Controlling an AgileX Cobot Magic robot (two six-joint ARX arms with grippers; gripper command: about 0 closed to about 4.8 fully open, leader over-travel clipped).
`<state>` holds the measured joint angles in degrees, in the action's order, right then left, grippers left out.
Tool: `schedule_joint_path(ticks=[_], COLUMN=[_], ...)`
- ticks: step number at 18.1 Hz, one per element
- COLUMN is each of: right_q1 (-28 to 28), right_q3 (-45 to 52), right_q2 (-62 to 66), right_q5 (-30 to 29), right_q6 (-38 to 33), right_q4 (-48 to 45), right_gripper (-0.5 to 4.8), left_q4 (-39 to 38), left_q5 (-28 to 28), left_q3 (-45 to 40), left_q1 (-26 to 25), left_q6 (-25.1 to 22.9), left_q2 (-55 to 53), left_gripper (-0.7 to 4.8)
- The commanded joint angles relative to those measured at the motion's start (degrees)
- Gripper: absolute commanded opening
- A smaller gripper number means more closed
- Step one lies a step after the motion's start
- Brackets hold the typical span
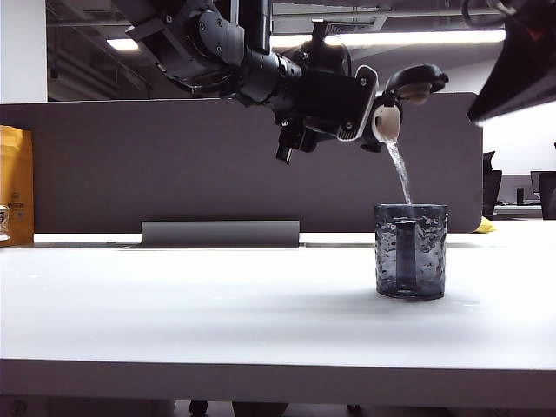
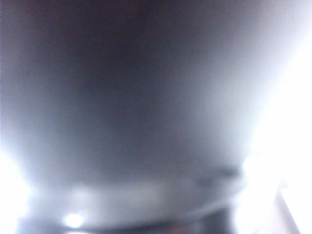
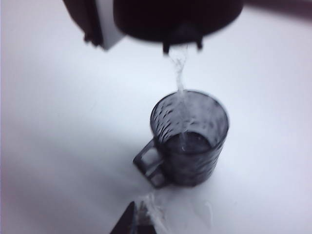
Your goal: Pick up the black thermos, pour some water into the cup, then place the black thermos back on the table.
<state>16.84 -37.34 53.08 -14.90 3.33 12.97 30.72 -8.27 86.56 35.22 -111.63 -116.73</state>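
One thin stream of water (image 1: 400,174) falls from the pale beige spout (image 1: 386,123) of the tall matte-black cylindrical thermos (image 1: 323,94), which lies tipped nearly level in the air above the wide white table (image 1: 217,304). The left tool (image 1: 352,104) grasps the thermos around its body, its pale-edged fingers (image 1: 363,97) wrapped on the flask just behind the flip-top lid (image 1: 415,82), which stands swung open over the spout. In the left wrist view only a blurred dark surface fills the picture, the thermos body (image 2: 136,97) pressed close to the lens.

The short dark translucent grey glass cup (image 1: 410,250), with bumpy walls and a straight handle facing the exterior camera, stands upright on the table directly below the spout, on the right side of the exterior view. The stream lands inside its rim. The right wrist view looks down on the cup (image 3: 189,139) from above, with some water pooled at its bottom and the thermos mouth (image 3: 178,19) overhead.

The right tool (image 3: 134,222) shows only as a dark tip at the edge of its own wrist view, clenched shut and holding nothing, clear of the cup. The right arm (image 1: 521,61) hangs in the upper right corner of the exterior view.

A grey-brown partition panel (image 1: 130,165) runs along the table's back edge, with a yellow bag (image 1: 16,184) at the far left.
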Motion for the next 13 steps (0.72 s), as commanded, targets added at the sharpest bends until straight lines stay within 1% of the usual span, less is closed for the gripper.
schedule_joint_path(ticks=[1,4,9,11,13], right_q1=[0.6,0.8,0.8,0.8,0.8], right_q3=[0.4,0.4,0.4,0.4,0.4], right_q2=[-0.1,0.0,0.2,0.2,0.2], right_q5=[-1.8,-1.5,-1.6,-1.7,-1.7], right_q6=[0.2,1.5,1.7,3.6,3.8], right_q4=[-0.2,0.8,0.5,1.2,1.3], right_gripper=[-0.08,-0.08,-0.08,-0.08,-0.08], left_q4=[3.8,5.0,5.1,5.0,5.0], left_q5=[-1.8,-2.1,-2.1,-2.1,-2.0], left_q3=[0.9,1.6,2.0,2.0,2.0], left_q1=[0.0,0.1,0.0,0.0,0.0], left_q6=[-0.9,-0.9,-0.9,-0.9,-0.9], left_q2=[0.3,-0.9,-0.9,-0.9,-0.9], left_gripper=[-0.06,-0.05,-0.06,-0.06,-0.05])
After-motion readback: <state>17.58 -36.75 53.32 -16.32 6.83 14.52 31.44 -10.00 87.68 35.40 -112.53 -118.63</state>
